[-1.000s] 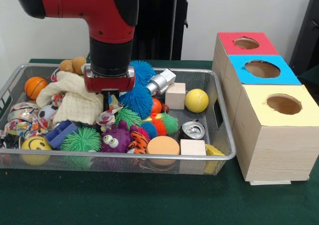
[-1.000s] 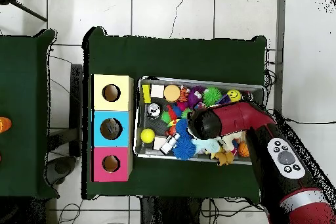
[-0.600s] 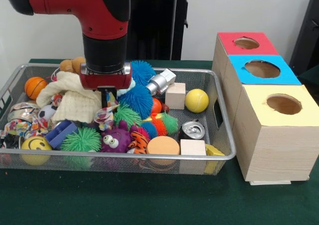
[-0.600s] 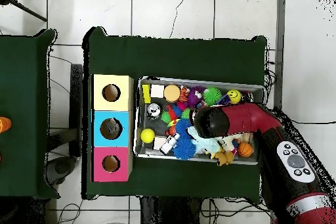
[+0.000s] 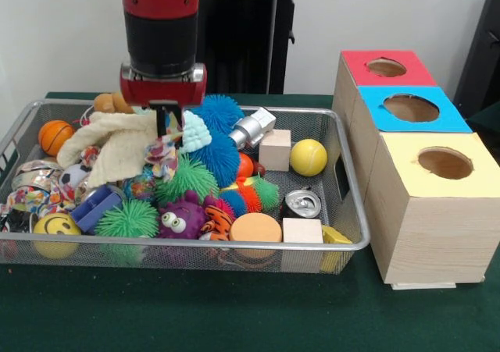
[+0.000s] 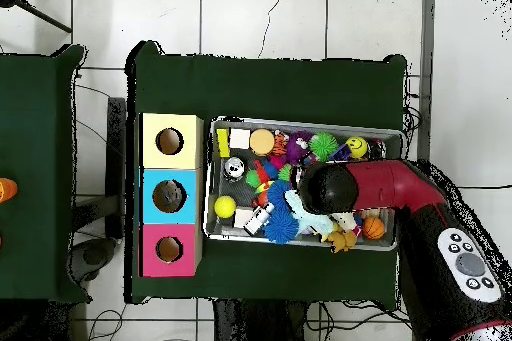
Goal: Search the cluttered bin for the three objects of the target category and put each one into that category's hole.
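My gripper [image 5: 167, 124] hangs over the left middle of the wire bin [image 5: 234, 247]. It is shut on a patterned cloth scrap [image 5: 164, 154] that dangles from it. A cream cloth [image 5: 117, 145] is drawn up at its right end beside the gripper, and a pale teal piece [image 5: 195, 131] sits against the fingers. To the right stand three boxes with holes: red [image 5: 387, 67], blue [image 5: 412, 108] and yellow [image 5: 445, 163]. In the overhead view the arm's head [image 6: 328, 189] hides the gripper above the bin [image 6: 300, 123].
The bin holds a blue spiky ball [image 5: 219, 153], green spiky balls [image 5: 129, 218], a purple monster [image 5: 181, 218], a yellow ball [image 5: 308, 157], wooden cubes [image 5: 275, 149], a can [image 5: 301, 204], an orange disc [image 5: 255, 229], a smiley ball [image 5: 55, 227] and a basketball [image 5: 55, 136].
The gripper has risen and shifted slightly left, pulling the patterned scrap and the cream cloth's edge up out of the pile. A green spiky ball beneath is now uncovered.
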`<action>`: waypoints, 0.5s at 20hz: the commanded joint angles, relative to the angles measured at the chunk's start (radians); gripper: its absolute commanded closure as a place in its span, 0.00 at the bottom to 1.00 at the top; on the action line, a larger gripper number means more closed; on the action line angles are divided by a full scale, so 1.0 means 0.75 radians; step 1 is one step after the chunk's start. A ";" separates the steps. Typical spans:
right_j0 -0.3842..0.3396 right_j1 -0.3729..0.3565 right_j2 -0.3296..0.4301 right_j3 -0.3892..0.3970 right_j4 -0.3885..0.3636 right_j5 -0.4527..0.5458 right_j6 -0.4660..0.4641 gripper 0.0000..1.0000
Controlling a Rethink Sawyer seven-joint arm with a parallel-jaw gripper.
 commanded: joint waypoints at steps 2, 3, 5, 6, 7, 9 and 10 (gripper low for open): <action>0.004 -0.317 0.067 0.151 0.221 0.332 -0.136 1.00; 0.009 -0.351 0.066 0.160 0.250 0.368 -0.136 1.00; 0.019 -0.404 0.066 0.171 0.300 0.428 -0.134 1.00; 0.024 -0.425 0.066 0.177 0.320 0.446 -0.128 1.00; 0.030 -0.439 0.064 0.179 0.334 0.459 -0.119 1.00; 0.043 -0.458 0.058 0.182 0.355 0.479 -0.102 1.00; 0.048 -0.463 0.055 0.182 0.362 0.485 -0.095 1.00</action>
